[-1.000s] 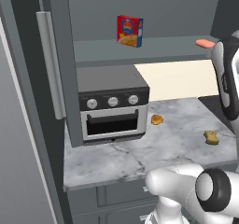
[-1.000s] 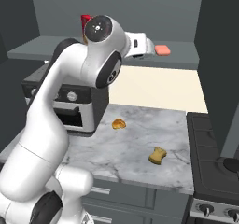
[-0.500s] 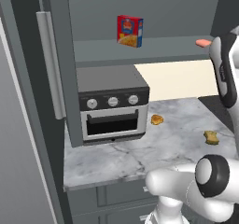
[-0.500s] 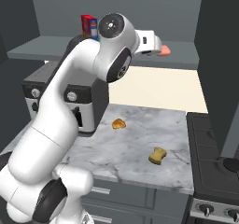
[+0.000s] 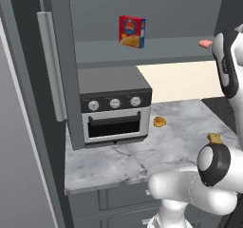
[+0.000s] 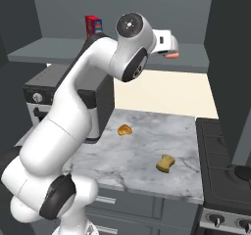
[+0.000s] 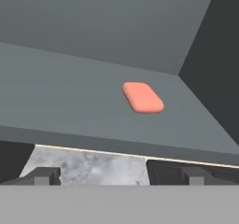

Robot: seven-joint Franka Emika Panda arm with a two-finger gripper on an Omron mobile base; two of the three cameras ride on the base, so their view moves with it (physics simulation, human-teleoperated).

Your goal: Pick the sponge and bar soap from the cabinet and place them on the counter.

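The salmon-pink bar soap (image 7: 143,97) lies flat on the cabinet's grey shelf (image 7: 70,101), near its right wall. My gripper (image 7: 116,175) is open, its fingertips (image 7: 41,175) spread wide at the shelf's front edge, short of the soap and touching nothing. In the right base view the white hand hovers just above and left of the soap (image 6: 171,56). The soap (image 5: 205,43) also peeks out beside my arm in the left base view. The tan-yellow sponge (image 6: 166,163) rests on the marble counter (image 6: 137,151), toward its right front.
A red and yellow box (image 5: 132,31) stands further left on the shelf. A silver toaster oven (image 5: 114,106) sits on the counter's left under the shelf. An orange-yellow lump (image 6: 124,129) lies mid-counter. A stove (image 6: 225,180) borders the counter's right. The open cabinet door (image 5: 50,65) stands at the left.
My arm has swung to the right along the shelf and the hand has crept closer to the bar soap. The jaws have stayed open; sponge and soap have not moved.
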